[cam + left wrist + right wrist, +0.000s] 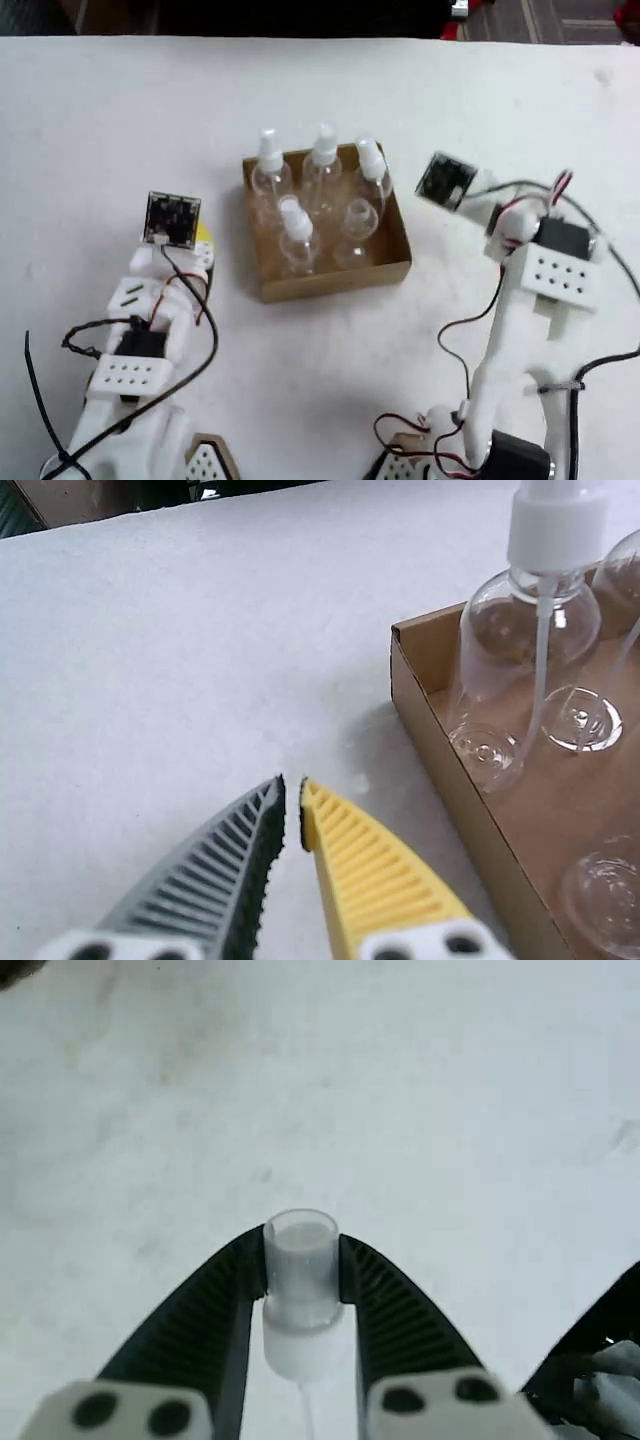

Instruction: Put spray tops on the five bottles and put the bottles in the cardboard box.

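Note:
The cardboard box (335, 280) stands mid-table and holds five clear bottles. Spray tops are on the three bottles in the back row (322, 165) and on the front left bottle (297, 235). The front right bottle (357, 225) has a bare neck. My right gripper (300, 1238) is shut on a white spray top (300, 1270) with a clear cap, above bare table right of the box. My left gripper (292, 795), with one grey and one yellow finger, is shut on nothing just left of the box wall (440, 770), near a topped bottle (520, 630).
The white table (120, 110) stretches wide around the box. The left arm (140, 350) is at the front left and the right arm (530, 300) at the front right, both with loose cables. The far table edge meets a dark floor.

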You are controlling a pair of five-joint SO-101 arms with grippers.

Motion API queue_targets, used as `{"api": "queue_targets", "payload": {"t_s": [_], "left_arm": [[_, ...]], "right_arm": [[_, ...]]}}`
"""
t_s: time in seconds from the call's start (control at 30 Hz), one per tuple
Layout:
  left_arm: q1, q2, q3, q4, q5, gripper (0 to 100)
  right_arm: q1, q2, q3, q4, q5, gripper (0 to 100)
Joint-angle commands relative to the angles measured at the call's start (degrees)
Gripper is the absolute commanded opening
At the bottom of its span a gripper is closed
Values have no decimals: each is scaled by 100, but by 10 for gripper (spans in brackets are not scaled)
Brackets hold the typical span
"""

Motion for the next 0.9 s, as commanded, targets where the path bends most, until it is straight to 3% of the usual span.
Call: {"api": "queue_targets", "payload": {"t_s": [0.0, 0.2, 0.43, 0.7, 0.87], "left_arm": [[101, -31, -53, -185, -62, 35], [409, -40, -26, -185, -492, 35], [453, -40, -18, -176, -536, 35], [453, -40, -18, -176, -545, 35], [453, -40, -18, -176, -554, 35]], "right_arm": [[-180, -171, -1644, 1086, -448, 16], [-901, -171, -3851, 2026, -2708, 16], [-2229, -163, -5336, 2448, -4598, 15], [-2791, 66, -4976, 1015, -7314, 15], [-3292, 251, -4325, 321, -7560, 16]]}}
